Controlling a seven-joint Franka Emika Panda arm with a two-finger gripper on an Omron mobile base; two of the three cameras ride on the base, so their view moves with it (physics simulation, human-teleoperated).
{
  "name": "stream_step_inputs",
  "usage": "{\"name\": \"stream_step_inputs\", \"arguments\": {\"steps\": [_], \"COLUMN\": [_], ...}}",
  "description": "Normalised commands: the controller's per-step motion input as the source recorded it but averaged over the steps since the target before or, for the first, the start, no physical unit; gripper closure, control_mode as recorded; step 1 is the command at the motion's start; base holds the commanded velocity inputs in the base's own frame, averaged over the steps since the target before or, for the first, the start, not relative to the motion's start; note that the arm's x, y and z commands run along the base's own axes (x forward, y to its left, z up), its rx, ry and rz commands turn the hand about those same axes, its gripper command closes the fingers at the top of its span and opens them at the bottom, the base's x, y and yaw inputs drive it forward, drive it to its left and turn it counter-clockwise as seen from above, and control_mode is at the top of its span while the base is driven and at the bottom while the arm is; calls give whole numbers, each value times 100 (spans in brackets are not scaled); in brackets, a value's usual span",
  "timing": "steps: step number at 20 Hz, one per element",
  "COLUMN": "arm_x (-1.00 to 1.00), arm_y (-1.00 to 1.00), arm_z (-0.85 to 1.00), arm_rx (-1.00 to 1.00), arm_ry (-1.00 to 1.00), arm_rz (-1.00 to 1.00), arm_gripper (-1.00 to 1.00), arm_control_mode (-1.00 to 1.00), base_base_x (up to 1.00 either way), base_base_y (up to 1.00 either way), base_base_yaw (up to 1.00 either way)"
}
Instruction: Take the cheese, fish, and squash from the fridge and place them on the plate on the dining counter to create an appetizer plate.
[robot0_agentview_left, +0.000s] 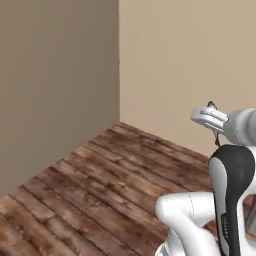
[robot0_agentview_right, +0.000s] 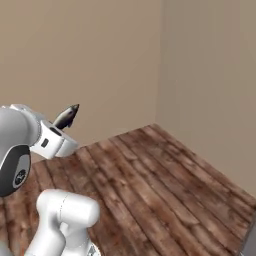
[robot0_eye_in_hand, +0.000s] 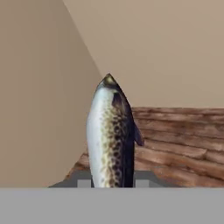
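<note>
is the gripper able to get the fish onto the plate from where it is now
Probably not yet: the gripper is shut on the fish, but ahead lie bare walls and wood floor, so the base likely must drive first.

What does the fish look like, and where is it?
Start at the corner where two beige walls meet the brown plank floor. In front, the white arm's pincer is shut on a slim, dark-backed, silver-bellied speckled fish, its pointed head sticking out.
</note>
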Motion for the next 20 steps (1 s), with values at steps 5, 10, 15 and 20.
{"name": "stream_step_inputs", "arguments": {"steps": [5, 10, 15, 20], "arm_x": [0, 0, 0, 0], "arm_y": [0, 0, 0, 0], "arm_z": [0, 0, 0, 0], "arm_rx": [0, 0, 0, 0], "arm_ry": [0, 0, 0, 0], "arm_rz": [0, 0, 0, 0], "arm_gripper": [100, 100, 100, 100], "arm_control_mode": [100, 100, 100, 100], "base_base_x": [-1, -1, 0, 7], "base_base_y": [5, 0, 0, 0], "base_base_yaw": [76, 81, 81, 72]}}
